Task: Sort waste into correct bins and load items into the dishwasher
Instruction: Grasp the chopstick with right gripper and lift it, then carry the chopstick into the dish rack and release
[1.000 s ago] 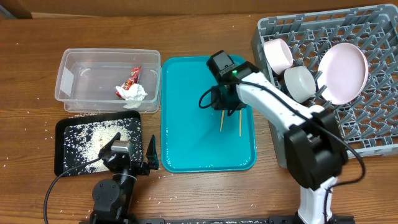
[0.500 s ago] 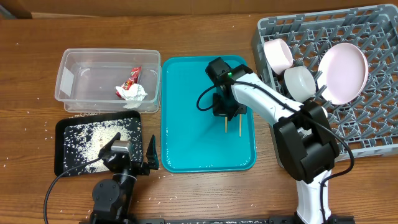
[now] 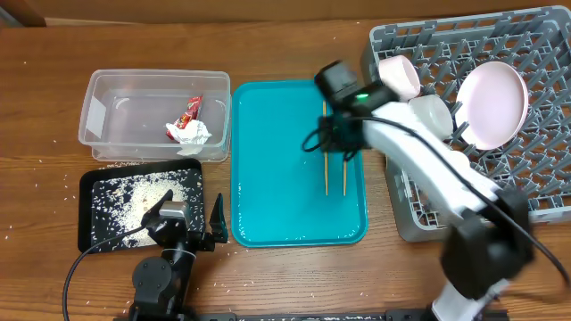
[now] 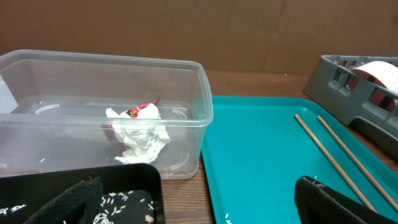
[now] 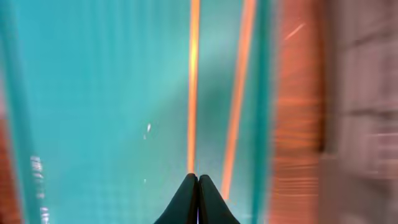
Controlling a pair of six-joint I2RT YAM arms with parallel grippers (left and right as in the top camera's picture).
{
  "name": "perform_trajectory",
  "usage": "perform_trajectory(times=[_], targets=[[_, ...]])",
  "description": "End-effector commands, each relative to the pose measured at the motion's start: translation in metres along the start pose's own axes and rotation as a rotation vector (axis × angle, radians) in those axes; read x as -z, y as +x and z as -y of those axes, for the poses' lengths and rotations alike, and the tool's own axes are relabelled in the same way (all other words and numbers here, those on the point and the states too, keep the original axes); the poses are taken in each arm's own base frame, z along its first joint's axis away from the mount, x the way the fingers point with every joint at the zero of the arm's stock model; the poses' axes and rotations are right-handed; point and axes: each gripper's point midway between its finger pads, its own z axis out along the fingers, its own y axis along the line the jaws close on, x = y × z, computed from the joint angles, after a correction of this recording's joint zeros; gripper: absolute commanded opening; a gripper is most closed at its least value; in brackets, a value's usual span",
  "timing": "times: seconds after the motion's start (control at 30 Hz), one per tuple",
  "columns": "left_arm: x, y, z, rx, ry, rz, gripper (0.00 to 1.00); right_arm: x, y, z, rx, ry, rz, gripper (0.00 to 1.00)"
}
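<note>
The two chopsticks (image 3: pixel 326 169) are lying side by side on the right half of the teal tray (image 3: pixel 268 178), their long axes running along the tray's length, parallel to the near wall of the grey rack (image 3: pixel 535 178). The right gripper (image 3: pixel 336 143) is hanging directly over them, jaws pressed together and gripping nothing. In the blurred wrist view the sticks are stretching straight ahead of the tips, the left one nearly in line with them. The jaws would probably need parting first. The left gripper (image 3: pixel 189 214), jaws spread, is sitting well apart, above the black tray.
</note>
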Motion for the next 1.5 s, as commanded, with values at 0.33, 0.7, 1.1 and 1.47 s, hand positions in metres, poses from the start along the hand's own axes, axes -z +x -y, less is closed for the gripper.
perform_trajectory(times=[0.33, 0.7, 1.1, 1.47], targets=[[0.0, 0.0, -0.001, 0.001, -0.001, 0.007, 1.0, 0.033, -0.002, 0.018, 0.065, -0.18, 0.008, 0.35], [0.0, 0.0, -0.001, 0.001, -0.001, 0.007, 1.0, -0.082, 0.026, -0.025, 0.193, -0.047, -0.088, 0.53], [0.0, 0.0, -0.001, 0.001, -0.001, 0.007, 1.0, -0.153, 0.058, -0.005, 0.172, 0.057, -0.255, 0.07], [0.0, 0.0, -0.001, 0.001, -0.001, 0.007, 1.0, -0.037, -0.012, 0.01, 0.228, 0.056, -0.031, 0.04]])
